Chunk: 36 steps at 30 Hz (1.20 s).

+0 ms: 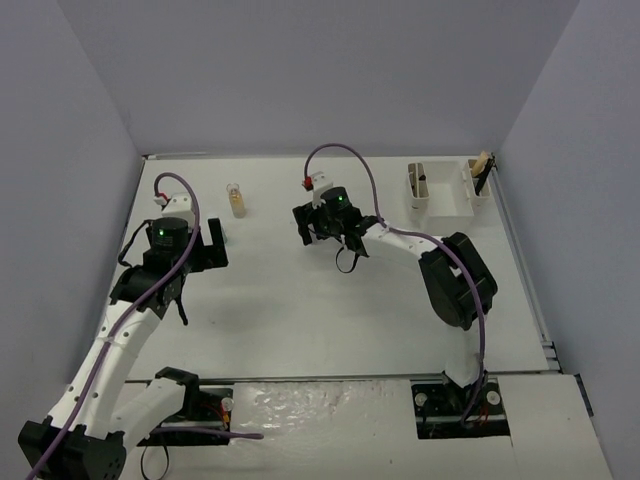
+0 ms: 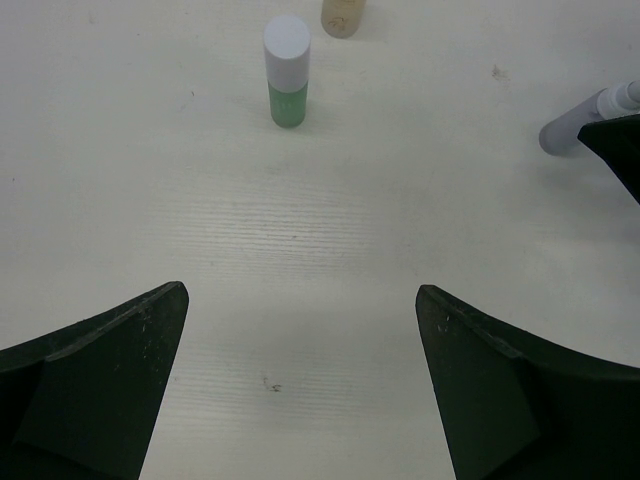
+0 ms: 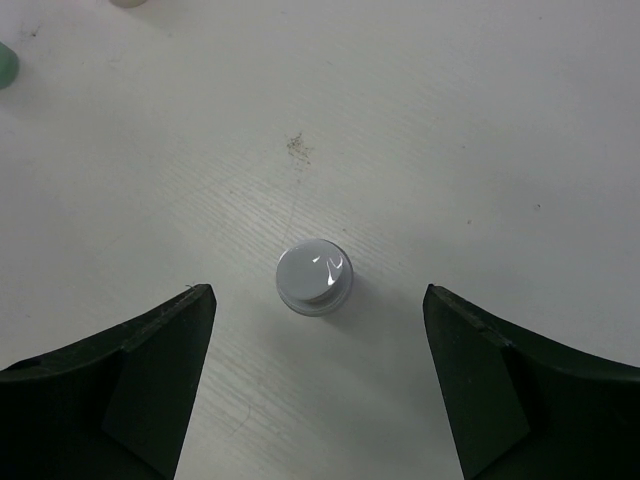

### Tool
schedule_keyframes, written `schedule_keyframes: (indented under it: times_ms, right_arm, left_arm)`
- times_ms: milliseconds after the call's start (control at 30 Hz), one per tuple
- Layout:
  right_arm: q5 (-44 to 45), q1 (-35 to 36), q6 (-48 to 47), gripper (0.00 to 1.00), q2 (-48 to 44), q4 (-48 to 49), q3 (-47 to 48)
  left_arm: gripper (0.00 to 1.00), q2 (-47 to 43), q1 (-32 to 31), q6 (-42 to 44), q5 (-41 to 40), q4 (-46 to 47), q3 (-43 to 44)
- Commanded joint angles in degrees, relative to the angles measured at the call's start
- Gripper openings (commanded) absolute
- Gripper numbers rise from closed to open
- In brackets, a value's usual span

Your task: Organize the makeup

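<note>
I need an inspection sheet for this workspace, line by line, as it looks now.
Surface: white table, faint specks.
Job's things: small green bottle with white cap, amber bottle, grey round-capped bottle on table; tan flat stick and thin black pencil in white compartmented plastic box.
Clutter: nothing seen.
Hands: left hand open, empty; right hand open around grey bottle, not touching.
Cables: purple cable along each arm.
Surroundings: plain grey walls.

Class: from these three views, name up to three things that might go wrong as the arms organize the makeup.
1. The grey bottle stands upright between the fingers of the open right end effector; closing might tip it.
2. The green bottle stands close to the amber bottle; the open left end effector could knock either.
3. The end effectors sit well apart now; they may collide if both reach for the same spot.
</note>
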Motion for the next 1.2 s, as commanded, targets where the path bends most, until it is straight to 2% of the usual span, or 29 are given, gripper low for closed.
schedule_keyframes:
  times_ms: [0, 67, 367, 533, 600, 633, 767, 900, 967, 1100, 1167]
  right_arm:
    - [0.5, 0.3, 0.1, 0.77, 0.7, 9.0, 2.6]
    - [0.7, 0.3, 0.2, 0.69, 1.4, 10.5, 2.1]
    - [0.5, 0.4, 0.0, 0.48, 3.3, 12.9, 1.8]
    - [1.4, 0.5, -0.2, 0.18, 2.2, 14.1, 0.7]
    - [2.2, 0.5, -0.6, 0.03, 0.8, 14.0, -0.3]
    - [2.6, 0.4, -0.8, 0.00, 0.0, 13.8, -0.5]
    - [6.0, -0.5, -2.9, 0.00, -7.5, 11.4, -2.0]
    - [8.7, -4.7, -4.2, 0.00, -14.3, 6.3, -1.5]
    - [10.0, -8.3, -4.4, 0.00, -19.4, 3.9, -0.5]
    - [12.8, -16.8, -3.8, 0.00, -23.3, 0.8, 1.3]
    - [11.2, -22.6, -1.7, 0.00, -23.4, -0.2, 2.3]
  left_arm:
    - [0.97, -0.4, 0.8, -0.5, -0.1, 1.7, 1.2]
    - [0.97, -0.3, 1.0, -0.6, 0.1, 1.8, 1.2]
    - [0.97, -0.3, 1.4, -0.7, 0.8, 1.9, 1.1]
    - [0.97, -0.2, 1.5, -0.7, 1.3, 2.1, 1.0]
    - [0.97, -0.2, 1.6, -0.7, 1.4, 2.1, 1.0]
    - [0.97, -0.2, 1.6, -0.7, 1.4, 2.1, 1.0]
    - [0.97, -0.4, 1.7, -0.7, 1.7, 2.1, 1.0]
    - [0.97, -0.3, 1.7, -0.8, 2.0, 2.0, 1.0]
    - [0.97, -0.3, 1.8, -0.7, 2.1, 1.9, 1.0]
    - [0.97, -0.5, 1.9, -0.8, 2.1, 1.9, 1.0]
    - [0.97, -0.7, 1.9, -0.8, 2.1, 1.9, 1.0]
